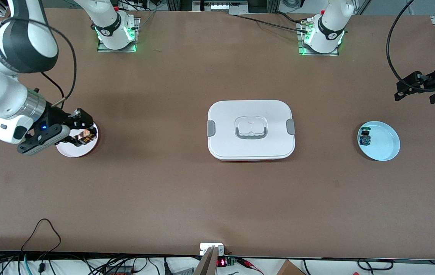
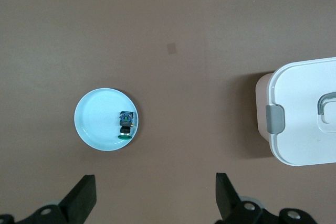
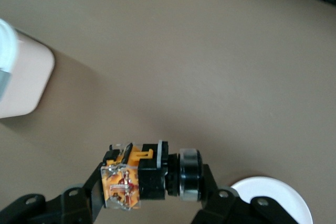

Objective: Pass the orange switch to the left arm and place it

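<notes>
The right gripper (image 1: 83, 136) hangs over the white plate (image 1: 73, 151) at the right arm's end of the desk (image 1: 164, 191), fingers clamped on the orange switch (image 3: 149, 176). The box (image 1: 251, 130) sits mid-desk, between that plate and the blue plate (image 1: 383, 147) holding a blue-and-green switch (image 1: 365, 137). The left gripper (image 2: 155, 198) waits over bare desk near the blue plate, fingers apart.
</notes>
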{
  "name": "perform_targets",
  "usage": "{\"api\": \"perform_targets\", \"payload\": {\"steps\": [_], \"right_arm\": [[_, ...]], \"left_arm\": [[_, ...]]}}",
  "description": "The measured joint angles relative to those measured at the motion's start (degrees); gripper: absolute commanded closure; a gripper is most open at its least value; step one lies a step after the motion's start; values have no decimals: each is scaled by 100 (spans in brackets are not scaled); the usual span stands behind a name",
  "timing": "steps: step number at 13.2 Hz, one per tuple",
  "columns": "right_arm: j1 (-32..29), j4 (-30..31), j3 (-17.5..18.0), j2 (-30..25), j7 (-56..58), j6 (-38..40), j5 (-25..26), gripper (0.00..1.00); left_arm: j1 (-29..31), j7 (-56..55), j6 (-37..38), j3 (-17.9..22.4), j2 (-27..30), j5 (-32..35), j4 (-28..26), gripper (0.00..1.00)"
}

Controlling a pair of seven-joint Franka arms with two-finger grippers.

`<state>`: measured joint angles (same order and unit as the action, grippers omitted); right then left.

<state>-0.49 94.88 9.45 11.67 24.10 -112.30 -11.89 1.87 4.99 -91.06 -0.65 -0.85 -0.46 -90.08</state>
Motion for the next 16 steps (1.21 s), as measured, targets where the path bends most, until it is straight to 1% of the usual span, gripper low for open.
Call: {"api": "perform_targets", "payload": {"steps": [1, 2, 4, 6, 9, 12, 16], "right_arm": [[5, -94, 189, -34, 62, 5, -41, 100], [11, -178, 377, -74, 102, 8, -203, 100], [35, -343, 710, -152, 210, 9, -835, 100], [174, -403, 875, -186, 604, -59, -1338, 100], [470, -390, 902, -88, 1809, -382, -2350, 100], [725, -388, 906, 117, 2972, -912, -3174, 99], [1231, -388, 911, 417, 4090, -1756, -4799, 100]], "left_arm": [[0, 0, 0, 0, 0, 0, 0, 0], [0, 0, 0, 0, 0, 0, 0, 0], [1, 0, 0, 0, 0, 0, 0, 0], [1, 0, 0, 0, 0, 0, 0, 0], [1, 0, 0, 0, 0, 0, 0, 0], [0, 0, -15, -11, -71, 0, 69, 0], [-29, 0, -16, -57, -385, 0, 380, 0]]}}
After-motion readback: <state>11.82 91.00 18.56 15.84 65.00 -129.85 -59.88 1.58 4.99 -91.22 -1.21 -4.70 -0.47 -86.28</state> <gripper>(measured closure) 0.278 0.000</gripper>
